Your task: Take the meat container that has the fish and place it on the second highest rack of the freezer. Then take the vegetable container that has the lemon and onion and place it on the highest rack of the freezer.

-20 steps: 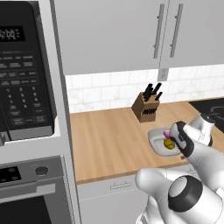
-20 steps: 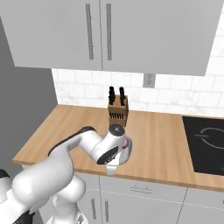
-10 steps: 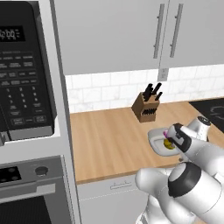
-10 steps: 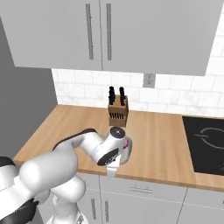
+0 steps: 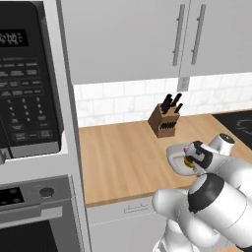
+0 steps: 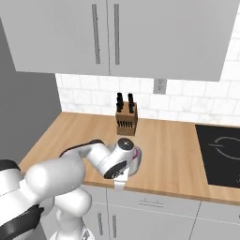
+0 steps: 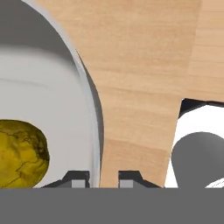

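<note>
The vegetable container [image 5: 176,158] is a shallow light-grey tray on the wooden counter near its front edge. Inside it the yellow lemon [image 7: 19,153] lies close to the wall, and a sliver of the magenta onion [image 5: 186,147] shows by the hand. My gripper [image 7: 103,177] reaches down over the tray's right side, its two fingertips [image 7: 78,177] not quite shut on the tray's thin rim [image 7: 89,118], one inside and one outside. From the right, my white hand [image 6: 123,159] covers most of the tray. The meat container, the fish and the freezer are out of view.
A knife block [image 5: 165,120] stands at the back by the tiled wall. A black stovetop [image 6: 220,152] lies to the right. The microwave [image 5: 24,83] and oven [image 5: 29,216] column rises on the left. Upper cabinets [image 6: 108,33] hang overhead. The counter's front edge [image 6: 164,190] is just below the tray.
The jaws went from wide apart to not quite closed on the tray's rim. The hand has settled slightly lower at the tray; the tray stays where it was.
</note>
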